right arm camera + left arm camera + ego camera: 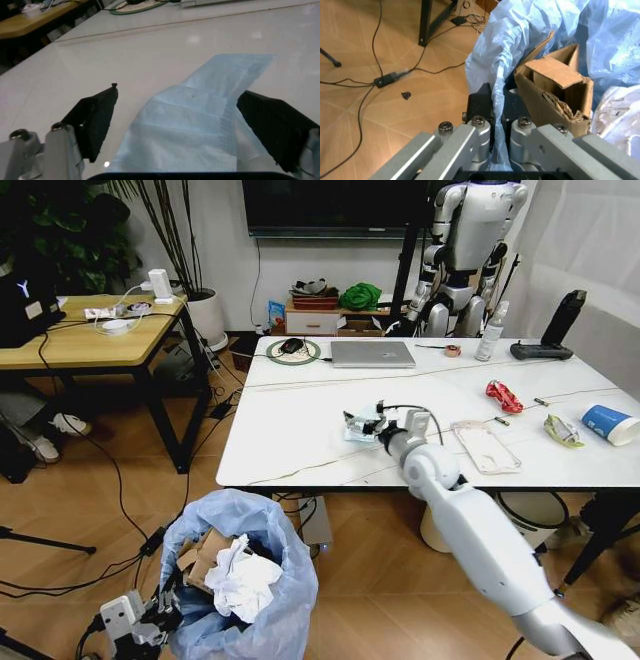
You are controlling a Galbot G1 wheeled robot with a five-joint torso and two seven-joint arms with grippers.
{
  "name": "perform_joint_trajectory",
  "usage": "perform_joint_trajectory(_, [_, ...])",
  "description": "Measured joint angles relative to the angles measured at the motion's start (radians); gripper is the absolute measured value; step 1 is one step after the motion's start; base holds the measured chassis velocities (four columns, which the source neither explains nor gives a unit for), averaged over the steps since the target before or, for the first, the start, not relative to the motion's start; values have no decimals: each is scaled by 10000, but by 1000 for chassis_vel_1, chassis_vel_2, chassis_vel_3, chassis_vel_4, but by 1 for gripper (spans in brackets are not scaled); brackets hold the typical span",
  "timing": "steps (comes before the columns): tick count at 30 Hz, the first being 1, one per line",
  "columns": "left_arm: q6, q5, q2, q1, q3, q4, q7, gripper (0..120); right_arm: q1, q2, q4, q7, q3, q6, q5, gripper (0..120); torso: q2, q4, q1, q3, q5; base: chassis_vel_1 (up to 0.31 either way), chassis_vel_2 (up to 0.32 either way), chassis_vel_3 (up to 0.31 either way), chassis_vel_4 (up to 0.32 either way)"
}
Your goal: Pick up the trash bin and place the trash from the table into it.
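Trash bin [240,580] held low at seven o'clock, off the near edge of the surface [300,435], already part-filled with crumpled paper and cardboard.

Its crinkly blue liner is pinched at the rim by the closed left tool [495,112]; thin, slippery film, so a tear is the risk. Over at the surface's centre the right tool [175,123] is spread wide around a pale blue face mask [200,127], soft and featherlight, best pinched mid-fold. More litter is seen at three o'clock.
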Motion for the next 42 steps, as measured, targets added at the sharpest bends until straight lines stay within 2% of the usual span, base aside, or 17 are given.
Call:
perform_joint_trajectory(1, [0,0,15,-9,0,0,1,0,-40,-26,7,-27,5,23,-37,81,0,0,0,0,0,0,0,0,0])
perform_joint_trajectory(5, [-2,-45,123,-63,17,56,2,0,-209,-160,236,-77,39,79,-216,62,1,-3,-2,-1,-1,0,0,0,0])
perform_joint_trajectory(7, [-2,-56,156,-67,17,63,3,0,-235,-180,279,-79,33,91,-234,58,2,-3,-2,0,0,0,0,0,0])
perform_joint_trajectory(10, [-2,-135,243,-87,-3,59,3,0,-285,-191,447,-82,-18,131,-242,45,2,-3,-2,-1,-1,0,0,0,0])
perform_joint_trajectory(13, [-4,-157,290,-89,-17,54,3,0,-296,-185,510,-82,-66,174,-242,38,2,-2,-2,-1,1,0,0,0,0])
perform_joint_trajectory(19, [-10,-204,379,-103,-22,41,2,0,-346,-225,575,-81,-200,287,-242,11,2,-1,-2,-1,0,0,0,0,0])
perform_joint_trajectory(22, [-10,-205,387,-110,3,41,0,0,-399,-251,608,-80,-153,304,-242,7,2,-1,-2,0,1,0,0,0,0])
perform_joint_trajectory(23, [-11,-205,396,-109,11,41,0,0,-420,-272,637,-81,-123,308,-242,0,2,-1,-2,-1,1,0,0,0,0])
perform_joint_trajectory(32, [-25,-168,423,-92,112,73,-1,0,-592,-609,1198,-109,135,591,-12,0,2,-1,-1,0,2,0,0,0,0])
perform_joint_trajectory(36, [-25,-146,407,-115,157,77,-3,0,-847,-1030,2413,-301,247,1112,935,0,2,-2,-1,0,2,0,0,0,0])
perform_joint_trajectory(39, [-26,-147,415,-106,131,77,-6,0,-1061,-1454,3828,-434,-35,1541,1775,0,2,-4,-2,-1,1,0,0,0,0])
perform_joint_trajectory(40, [-26,-150,416,-90,105,69,-11,0,-1169,-1732,4829,-471,-516,1800,2264,0,3,-1,-2,-1,1,0,0,0,0])
perform_joint_trajectory(42, [-24,-175,410,-74,85,25,-21,0,-1270,-2017,5709,-570,-1179,2111,2561,0,3,0,-2,-2,-1,0,0,0,0])
